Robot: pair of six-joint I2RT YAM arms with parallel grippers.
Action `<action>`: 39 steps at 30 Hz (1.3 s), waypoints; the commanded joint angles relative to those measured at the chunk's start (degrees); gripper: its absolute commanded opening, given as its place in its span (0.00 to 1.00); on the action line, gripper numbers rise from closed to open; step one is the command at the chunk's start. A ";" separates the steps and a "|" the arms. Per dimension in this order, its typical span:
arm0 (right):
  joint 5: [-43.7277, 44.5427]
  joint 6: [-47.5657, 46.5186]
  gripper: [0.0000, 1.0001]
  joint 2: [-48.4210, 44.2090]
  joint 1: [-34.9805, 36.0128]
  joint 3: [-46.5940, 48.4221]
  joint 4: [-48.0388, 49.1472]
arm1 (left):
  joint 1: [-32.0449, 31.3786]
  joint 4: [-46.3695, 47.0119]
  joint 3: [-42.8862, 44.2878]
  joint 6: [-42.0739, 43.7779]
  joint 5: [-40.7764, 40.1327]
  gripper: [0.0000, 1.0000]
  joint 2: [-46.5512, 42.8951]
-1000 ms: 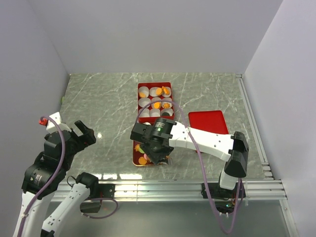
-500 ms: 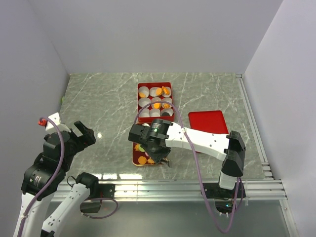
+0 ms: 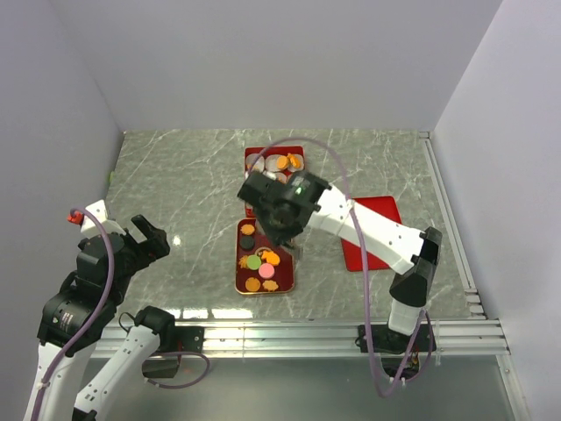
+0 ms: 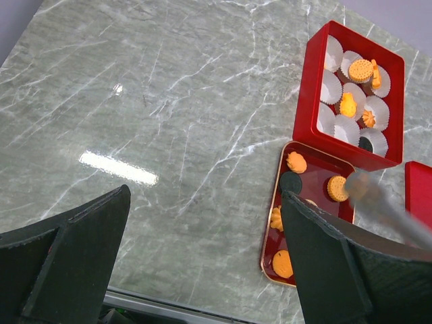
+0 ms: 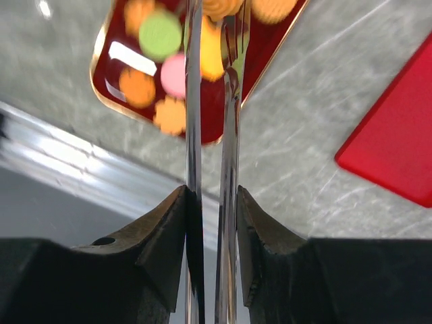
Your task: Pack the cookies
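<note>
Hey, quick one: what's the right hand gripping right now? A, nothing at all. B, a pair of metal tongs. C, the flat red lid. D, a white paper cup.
B: in the right wrist view the right hand has its fingers pressed on the two thin blades of the metal tongs, which reach out over the cookie tray.
</note>
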 commanded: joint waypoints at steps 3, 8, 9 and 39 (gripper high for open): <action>2.27 -0.29 0.34 4.27 -5.69 15.08 -4.99 | -0.21 1.36 -0.05 0.53 0.27 1.00 -0.71; -0.53 -0.29 0.35 14.20 -11.40 31.35 -4.91 | -0.64 1.62 -0.22 0.70 0.36 0.99 -1.24; -1.06 -0.12 0.35 15.52 -12.37 33.02 -4.82 | -0.82 1.62 -0.14 0.70 0.27 0.99 -1.41; -5.81 -2.84 0.42 29.41 -19.85 36.55 10.91 | -7.85 1.62 -0.84 -1.05 -3.42 0.99 -1.06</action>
